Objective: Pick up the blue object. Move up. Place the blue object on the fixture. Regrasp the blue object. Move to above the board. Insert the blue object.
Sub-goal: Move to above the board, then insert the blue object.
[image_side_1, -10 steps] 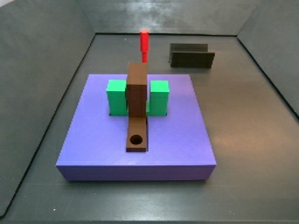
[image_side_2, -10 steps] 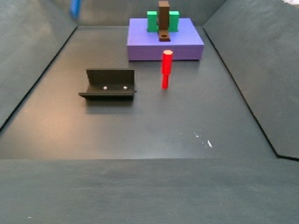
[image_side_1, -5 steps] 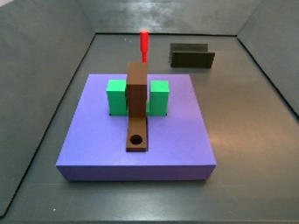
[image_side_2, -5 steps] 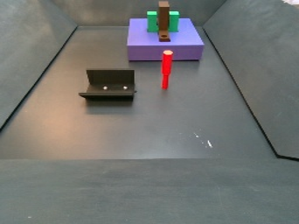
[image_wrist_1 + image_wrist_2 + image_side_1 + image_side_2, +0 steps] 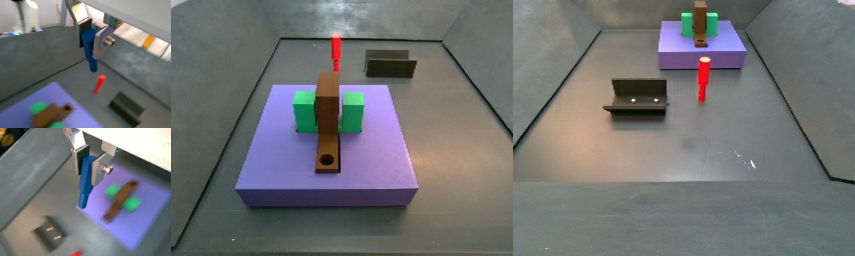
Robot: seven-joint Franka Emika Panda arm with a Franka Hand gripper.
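- The gripper [image 5: 91, 35] was high above the floor and out of frame in both side views; only the wrist views showed it.
- Its two silver fingers [image 5: 99, 167] were clamped on the upper end of the blue peg [image 5: 89, 50], which hung downward below the dark pads in both wrist views, also seen at [image 5: 85, 182]. Most of the peg's length was free below the grip, apparently because it was taken by one end.
- Judgement: the pick-up and the lift were done, and the transfer to the fixture was the step in hand. A grip this near the end probably explains why a regrasp is planned before insertion.
- Below the gripper, in a wrist view, the red peg [image 5: 99, 83] stood upright on the floor, with the fixture [image 5: 127, 109] near it and apart from it.
- In a side view the fixture [image 5: 637, 97] sat on the grey floor with its channel empty, well apart from the lavender board [image 5: 724, 58].
- The board [image 5: 372, 170] carried two green blocks [image 5: 306, 111] flanking a long brown bar [image 5: 329, 115]; the round hole [image 5: 327, 160] at the bar's near end was unobstructed, ready for the insertion.
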